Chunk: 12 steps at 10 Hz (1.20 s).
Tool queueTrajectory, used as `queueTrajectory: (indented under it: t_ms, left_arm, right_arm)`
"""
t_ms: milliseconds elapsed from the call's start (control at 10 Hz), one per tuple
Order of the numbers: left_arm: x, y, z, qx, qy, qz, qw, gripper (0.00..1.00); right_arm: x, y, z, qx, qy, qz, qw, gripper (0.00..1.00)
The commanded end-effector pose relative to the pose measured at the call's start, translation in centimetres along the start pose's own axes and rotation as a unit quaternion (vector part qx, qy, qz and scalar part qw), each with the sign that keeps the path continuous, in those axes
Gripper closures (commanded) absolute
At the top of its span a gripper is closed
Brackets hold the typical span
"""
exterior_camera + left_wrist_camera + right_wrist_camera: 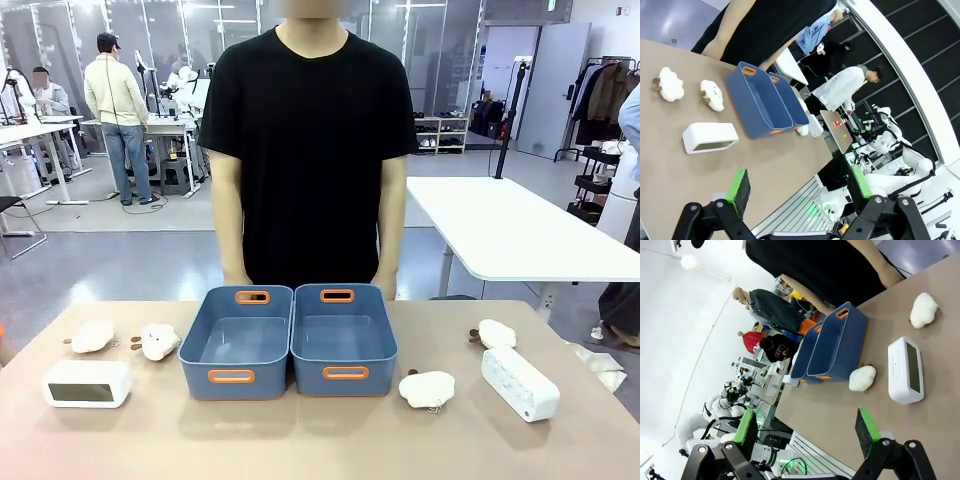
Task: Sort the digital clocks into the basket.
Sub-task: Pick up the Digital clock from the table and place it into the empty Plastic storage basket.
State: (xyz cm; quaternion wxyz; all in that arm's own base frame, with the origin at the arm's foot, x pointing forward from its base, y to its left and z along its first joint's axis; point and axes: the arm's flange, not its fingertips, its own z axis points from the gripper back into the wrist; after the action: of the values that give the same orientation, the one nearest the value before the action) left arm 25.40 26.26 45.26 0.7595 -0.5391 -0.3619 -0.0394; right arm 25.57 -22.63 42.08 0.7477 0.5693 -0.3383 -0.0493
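Two white digital clocks lie on the tan table. One clock (87,383) rests at the front left, display facing me; it also appears in the left wrist view (710,137). The other clock (519,383) lies at the right, angled; its grey display shows in the right wrist view (906,370). Two blue baskets stand side by side mid-table, the left basket (203,364) and the right basket (383,360), both with nothing inside. My left gripper (800,186) hangs open above the table, off from the left clock. My right gripper (806,427) is open too, short of the right clock.
Fluffy cream plush toys lie about: two at the left (92,336) (158,341), one to the right of the right basket (427,388), one at the far right (496,333). A person in a black shirt (310,140) stands behind the baskets, hands down.
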Motion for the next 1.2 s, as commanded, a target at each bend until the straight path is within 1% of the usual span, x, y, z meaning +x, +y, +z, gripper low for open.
queueTrajectory:
  t_ms: [0, 1100]
  left_arm:
    - [-0.44, -0.09, 0.47, -0.004, 0.004, -0.003, 1.000, 0.00]
    - [-0.44, -0.09, 0.47, -0.004, 0.004, -0.003, 1.000, 0.00]
  right_arm:
    - [-0.19, -0.04, 0.65, 0.007, -0.009, 0.001, 1.000, 0.00]
    - [-0.19, -0.04, 0.65, 0.007, -0.009, 0.001, 1.000, 0.00]
